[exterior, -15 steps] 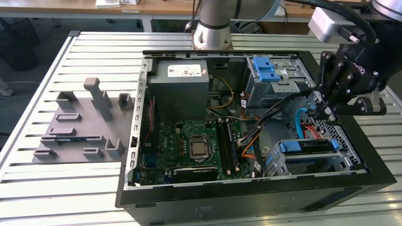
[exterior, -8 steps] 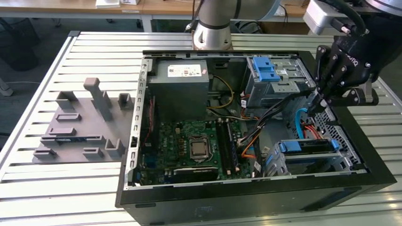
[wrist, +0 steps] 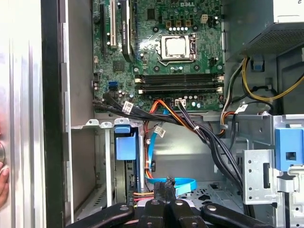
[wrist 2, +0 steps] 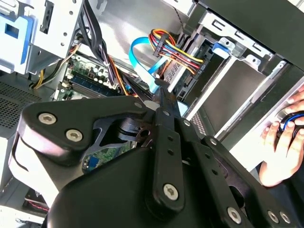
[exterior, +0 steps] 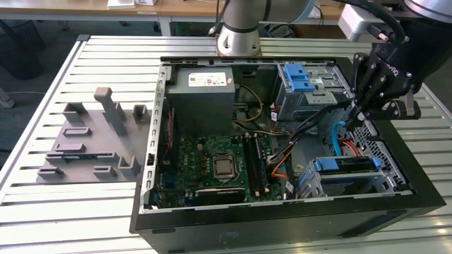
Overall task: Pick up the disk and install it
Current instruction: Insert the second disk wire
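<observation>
Slatted metal table (exterior: 106,211) bears an opened computer case (exterior: 282,222); claw (wrist: 166,186) hangs inside, fingers pressed together, empty

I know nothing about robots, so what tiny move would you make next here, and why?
Probably a short, slow nudge toward the blue end of the disk in the drive cage. The end effector is shut on nothing, its tips near the flat blue cable, with black cables close by. The disk seems to sit in the cage already; how fully, I cannot tell.

motherboard (exterior: 219,164) in computer case (exterior: 282,225), parts rack (exterior: 92,143) at exterior view's left
</observation>
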`<state>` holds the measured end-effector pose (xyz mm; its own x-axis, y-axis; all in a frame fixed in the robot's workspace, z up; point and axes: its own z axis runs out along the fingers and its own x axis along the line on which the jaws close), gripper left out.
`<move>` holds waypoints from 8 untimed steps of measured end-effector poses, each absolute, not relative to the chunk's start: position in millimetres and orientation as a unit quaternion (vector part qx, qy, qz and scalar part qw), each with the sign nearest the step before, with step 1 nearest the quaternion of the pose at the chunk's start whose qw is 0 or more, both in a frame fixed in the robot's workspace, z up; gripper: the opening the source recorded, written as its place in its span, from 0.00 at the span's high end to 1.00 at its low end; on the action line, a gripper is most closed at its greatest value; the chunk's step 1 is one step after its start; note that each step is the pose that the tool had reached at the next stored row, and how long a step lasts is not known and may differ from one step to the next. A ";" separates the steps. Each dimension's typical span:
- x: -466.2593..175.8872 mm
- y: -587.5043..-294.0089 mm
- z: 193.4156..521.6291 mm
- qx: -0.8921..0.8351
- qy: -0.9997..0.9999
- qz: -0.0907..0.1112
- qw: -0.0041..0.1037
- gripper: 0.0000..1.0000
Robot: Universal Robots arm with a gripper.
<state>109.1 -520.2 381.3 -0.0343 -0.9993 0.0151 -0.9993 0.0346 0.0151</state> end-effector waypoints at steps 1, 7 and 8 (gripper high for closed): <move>109.1 -519.9 380.3 0.695 -0.719 0.000 0.011 0.89; 109.1 -519.5 375.1 0.695 -0.719 0.000 0.011 0.89; 109.1 -519.5 375.4 0.695 -0.719 0.000 0.011 0.89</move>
<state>109.1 -519.5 375.4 -0.0343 -0.9993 0.0149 -0.9993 0.0346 0.0151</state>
